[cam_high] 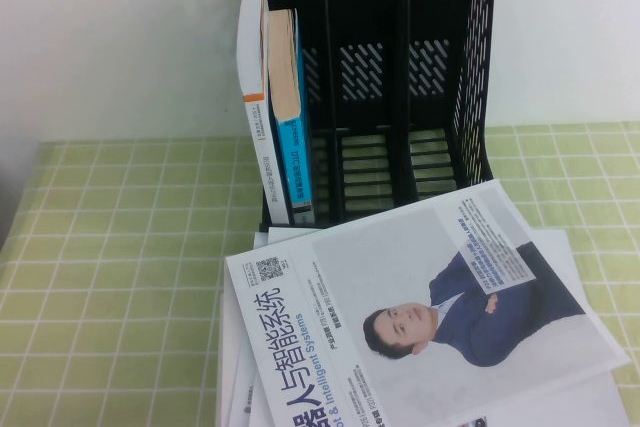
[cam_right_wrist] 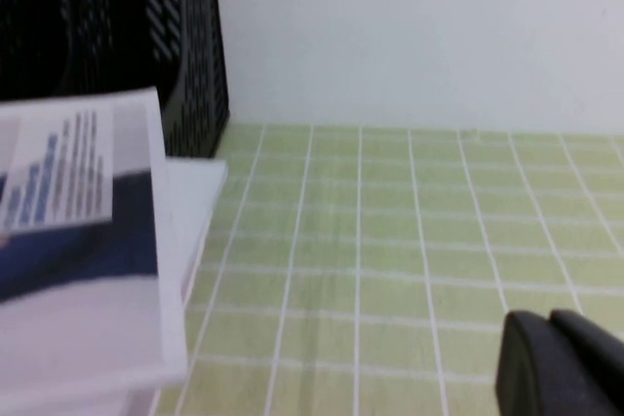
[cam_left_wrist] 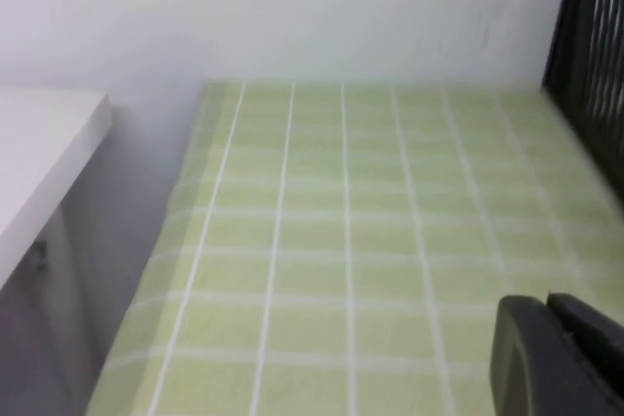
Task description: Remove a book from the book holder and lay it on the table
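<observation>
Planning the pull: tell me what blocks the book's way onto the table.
A magazine stack covers the table just before the book holder. The book stands in its left compartment. Both grippers, left and right, hang clear.

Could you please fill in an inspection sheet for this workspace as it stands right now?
Surface: the table carries a green-yellow checked cloth with white grid lines.
Job's things: the book, blue spine, stands upright in the leftmost compartment of the book holder; not yet taken out.
Clutter: a white book with an orange stripe stands to the left of the blue one; a magazine showing a man in a blue suit lies on loose white sheets in front of the holder.
Grippers: left end effector and right end effector each show only as a dark edge over bare cloth, holding nothing visible.
Cables: nothing seen.
Surroundings: white wall behind; white furniture past the table's left edge.
</observation>
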Motion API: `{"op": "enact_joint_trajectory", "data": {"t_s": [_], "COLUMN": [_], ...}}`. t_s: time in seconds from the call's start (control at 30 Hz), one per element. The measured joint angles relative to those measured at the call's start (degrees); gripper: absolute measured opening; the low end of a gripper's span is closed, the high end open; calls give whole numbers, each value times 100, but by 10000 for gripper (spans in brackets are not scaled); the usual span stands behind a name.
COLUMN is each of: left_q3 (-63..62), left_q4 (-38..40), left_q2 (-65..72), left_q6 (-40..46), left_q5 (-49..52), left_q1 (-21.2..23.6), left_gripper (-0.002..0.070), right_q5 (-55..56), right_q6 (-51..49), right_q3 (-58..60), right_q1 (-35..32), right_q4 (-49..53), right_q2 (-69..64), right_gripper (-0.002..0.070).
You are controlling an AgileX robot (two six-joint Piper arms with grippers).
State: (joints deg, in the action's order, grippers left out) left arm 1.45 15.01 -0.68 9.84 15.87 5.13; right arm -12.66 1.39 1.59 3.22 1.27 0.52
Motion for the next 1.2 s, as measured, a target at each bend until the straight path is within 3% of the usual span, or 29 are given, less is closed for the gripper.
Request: {"op": "enact_joint_trajectory", "data": {"t_s": [0.13,0.4,0.5,0.6,0.73,0.87,1.07,1.2], "left_q3": [-1,-1,-1,-1,-421,-1321,-2796,-3475], "left_q4": [1036,4250,5095,5460,5268,4002,2213,1767], "left_q2": [0,0,0,0,0,-4,447,1391], "left_q6": [-25,-128,-147,-426,-633,-645,-654,-642], "left_q5": [-850,-2584,-2864,-3112,-3055,-2973,-1926,-710], "left_q1": [0,0,0,0,0,0,0,0], "left_gripper": [-3,-3,-3,-3,-3,-3,-3,-3], "right_q5": [904,2846,3921,4879,5326,5180,3026,1518], "right_q6": [-77,-169,-180,-347,-466,-517,-833,-857], "right_q3": [0,0,0,-17,-452,-1295,-2944,-3760], "right_q1": [0,0,0,0,0,0,0,0], "right_q4": [-7,-127,-192,-351,-457,-457,-448,-271], "right_q2": [0,0,0,0,0,10,-38,-698], "right_gripper": [-2,-2,-2,-2,-2,-2,-2,-2]}}
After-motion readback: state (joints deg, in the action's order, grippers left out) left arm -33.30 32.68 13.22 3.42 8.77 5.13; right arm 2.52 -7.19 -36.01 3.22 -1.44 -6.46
